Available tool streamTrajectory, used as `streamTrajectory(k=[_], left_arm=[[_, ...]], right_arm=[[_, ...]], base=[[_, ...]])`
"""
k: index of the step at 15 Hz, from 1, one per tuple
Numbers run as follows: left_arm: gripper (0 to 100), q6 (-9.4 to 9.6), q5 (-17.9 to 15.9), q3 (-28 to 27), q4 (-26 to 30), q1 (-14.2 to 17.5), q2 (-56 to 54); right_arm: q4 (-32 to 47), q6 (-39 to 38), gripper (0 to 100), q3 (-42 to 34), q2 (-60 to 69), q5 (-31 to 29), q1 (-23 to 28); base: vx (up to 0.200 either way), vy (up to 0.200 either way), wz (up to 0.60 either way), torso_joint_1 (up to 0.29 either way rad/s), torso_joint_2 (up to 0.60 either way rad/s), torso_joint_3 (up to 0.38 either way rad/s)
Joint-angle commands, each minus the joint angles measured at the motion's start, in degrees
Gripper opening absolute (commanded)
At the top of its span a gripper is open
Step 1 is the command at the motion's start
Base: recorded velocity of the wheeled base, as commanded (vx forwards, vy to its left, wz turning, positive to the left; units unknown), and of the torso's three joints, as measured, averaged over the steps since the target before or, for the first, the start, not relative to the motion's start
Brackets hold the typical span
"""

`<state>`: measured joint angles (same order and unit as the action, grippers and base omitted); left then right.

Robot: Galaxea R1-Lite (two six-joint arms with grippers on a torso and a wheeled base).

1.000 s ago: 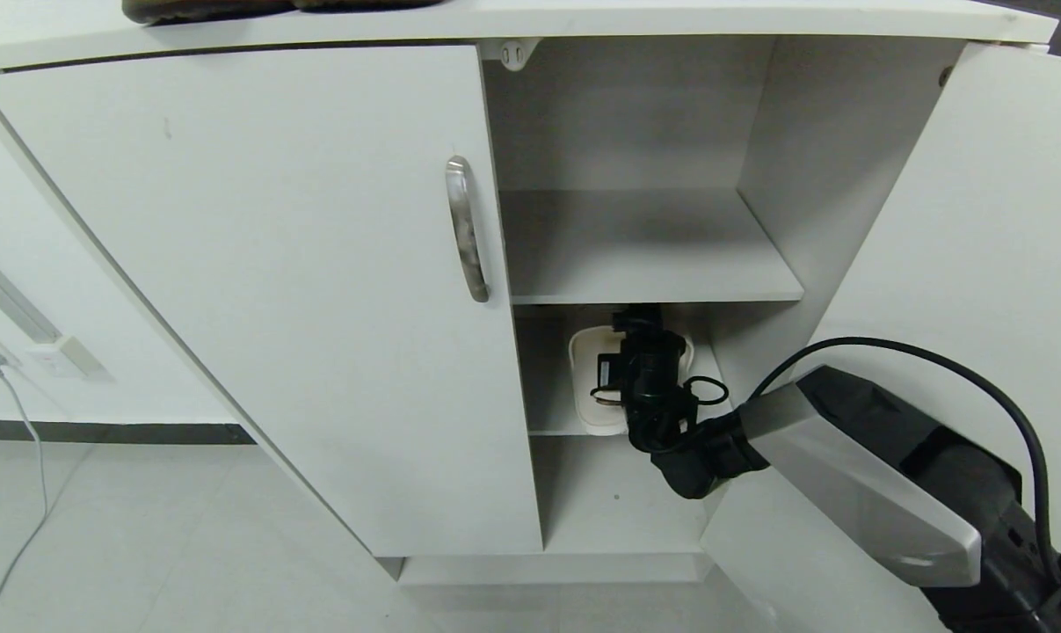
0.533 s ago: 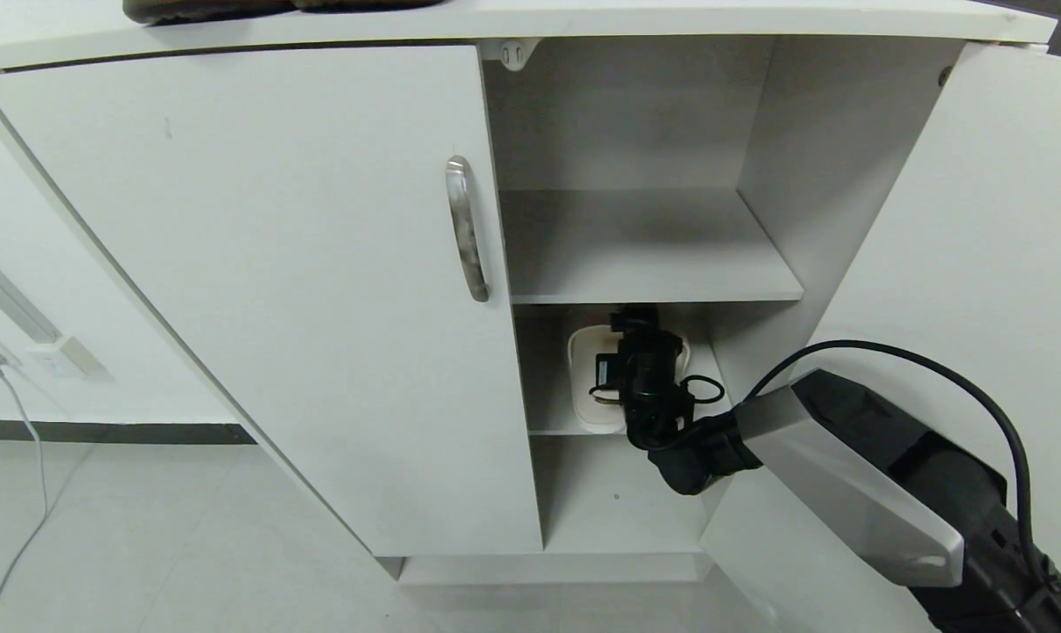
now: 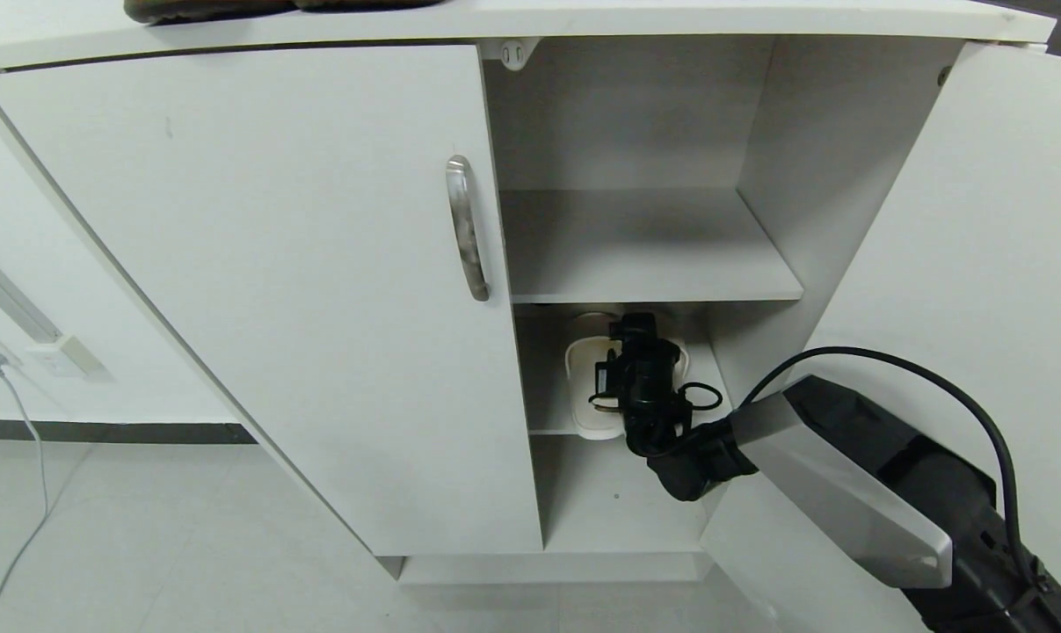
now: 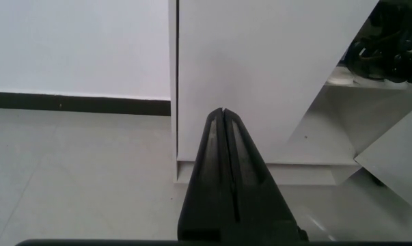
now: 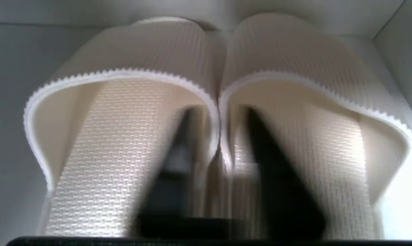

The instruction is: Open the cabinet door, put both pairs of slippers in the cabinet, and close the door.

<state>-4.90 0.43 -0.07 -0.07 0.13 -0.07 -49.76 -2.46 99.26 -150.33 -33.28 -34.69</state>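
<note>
The white cabinet's (image 3: 275, 264) right door (image 3: 978, 264) stands open; its left door is shut. A pair of cream slippers (image 3: 583, 387) lies on the middle shelf. My right gripper (image 3: 637, 330) is inside that compartment, over the pair. In the right wrist view the two slippers (image 5: 124, 137) sit side by side, with my right gripper (image 5: 219, 119) opening around their touching inner straps. A dark pair of slippers (image 3: 196, 9) rests on the cabinet top at the left. My left gripper (image 4: 223, 115) is shut and empty, well above the floor, facing the cabinet's base.
The upper shelf (image 3: 644, 255) and the bottom compartment (image 3: 609, 501) hold nothing. A metal handle (image 3: 466, 229) sits on the shut left door. A wall socket with a grey cable (image 3: 20, 413) is at the far left, above tiled floor.
My right arm has moved down a little in the middle compartment and slightly left, and the cream slippers shifted with it.
</note>
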Motion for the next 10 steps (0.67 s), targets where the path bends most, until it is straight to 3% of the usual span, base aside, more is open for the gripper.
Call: streamTrajectory(k=[1, 4, 10], left_arm=[[0, -0.02, 0.01, -0.01, -0.01, 0.04, 0.07], [0, -0.37, 0.01, -0.01, -0.01, 0.04, 0.07], [0, -0.37, 0.01, -0.01, -0.01, 0.04, 0.07]], right_arm=[[-0.51, 0.00, 100, -1.17, 0.66, -0.03, -0.11], [-4.29, 0.09, 100, -9.43, 5.31, -0.12, -0.73], [-16.77, 0.27, 100, -35.45, 20.61, -0.03, -5.65]], base=[[0.000, 0.000, 0.00, 0.000, 0.00, 0.000], [0.000, 0.000, 0.00, 0.000, 0.00, 0.000], [0.000, 0.000, 0.00, 0.000, 0.00, 0.000]])
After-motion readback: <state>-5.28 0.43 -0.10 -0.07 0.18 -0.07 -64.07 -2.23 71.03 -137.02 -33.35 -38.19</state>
